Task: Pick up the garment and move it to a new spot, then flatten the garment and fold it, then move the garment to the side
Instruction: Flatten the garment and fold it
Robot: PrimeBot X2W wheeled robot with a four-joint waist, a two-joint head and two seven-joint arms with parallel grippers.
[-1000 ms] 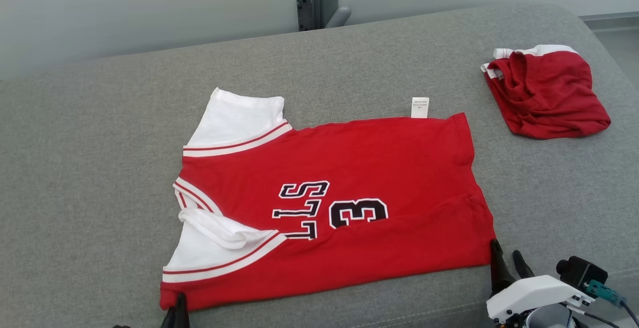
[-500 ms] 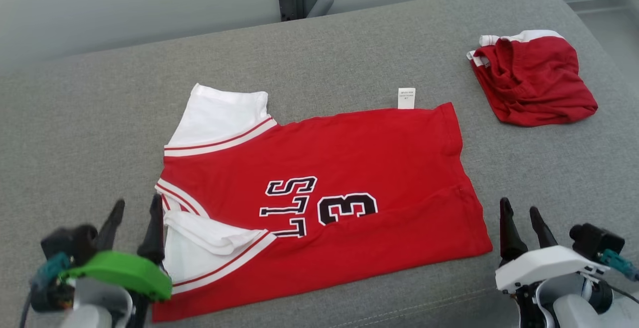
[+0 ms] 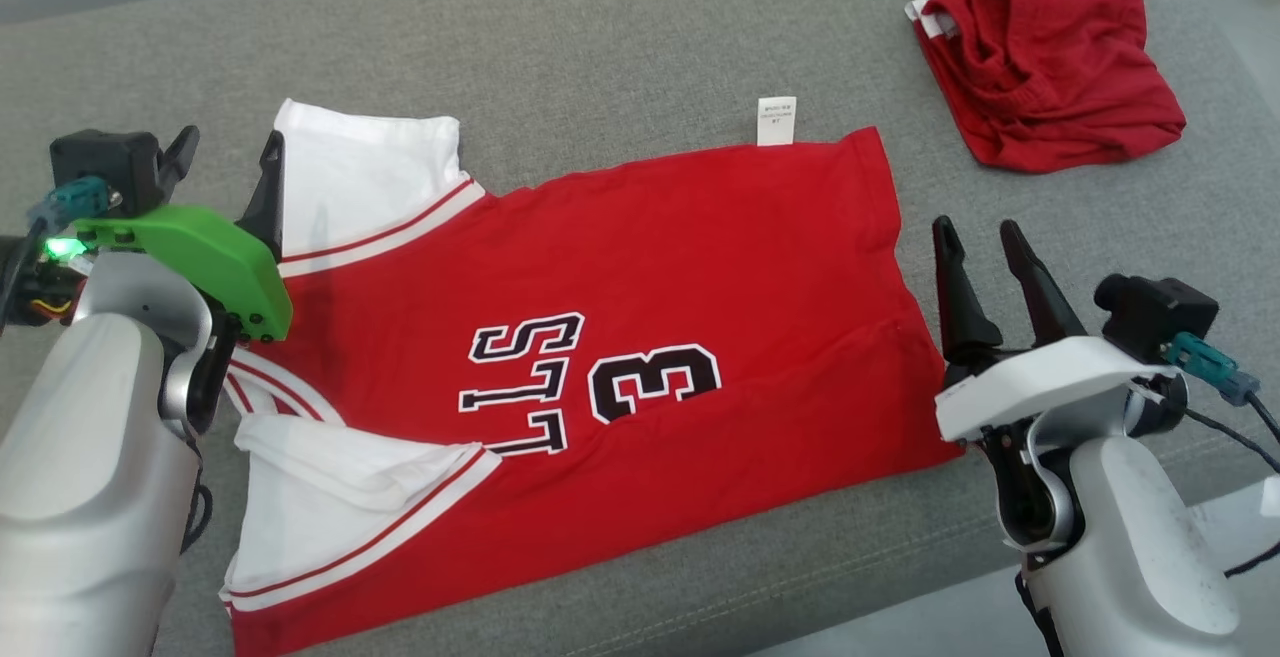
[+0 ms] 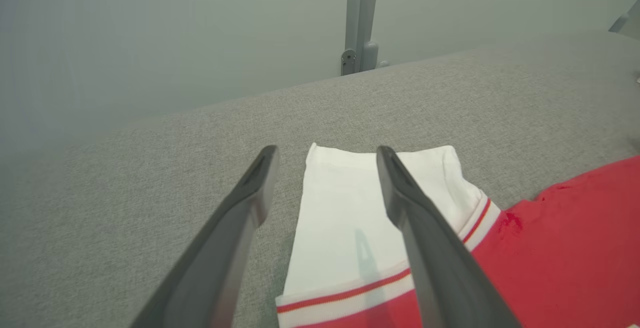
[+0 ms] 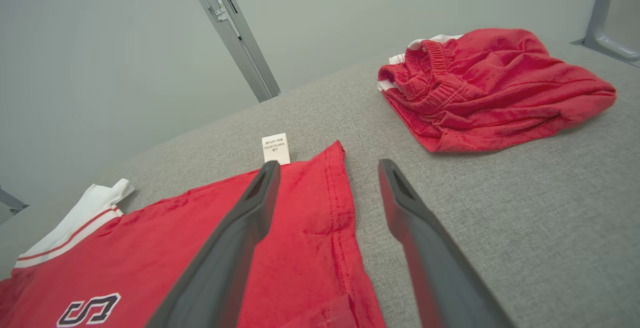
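The garment (image 3: 640,277) is a red jersey with white sleeves and black lettering, lying on the grey cushion with its near side folded over, neck to the left and hem to the right. Its near sleeve is rumpled. My left gripper (image 3: 228,149) hovers open over the far white sleeve (image 4: 345,228), fingers apart and empty. My right gripper (image 3: 973,239) stands open beside the hem at the jersey's right edge (image 5: 320,228), holding nothing. A white label (image 3: 776,121) sticks out from the far edge.
A crumpled pair of red shorts (image 3: 1040,57) lies at the far right of the grey cushion (image 3: 620,57), seen too in the right wrist view (image 5: 490,88). A grey metal post (image 4: 359,23) stands behind the cushion against a pale wall.
The left gripper let go of the jersey's near edge and opened wide, and both grippers rose toward its far side. The head camera tilted down, so the whole picture shifted.
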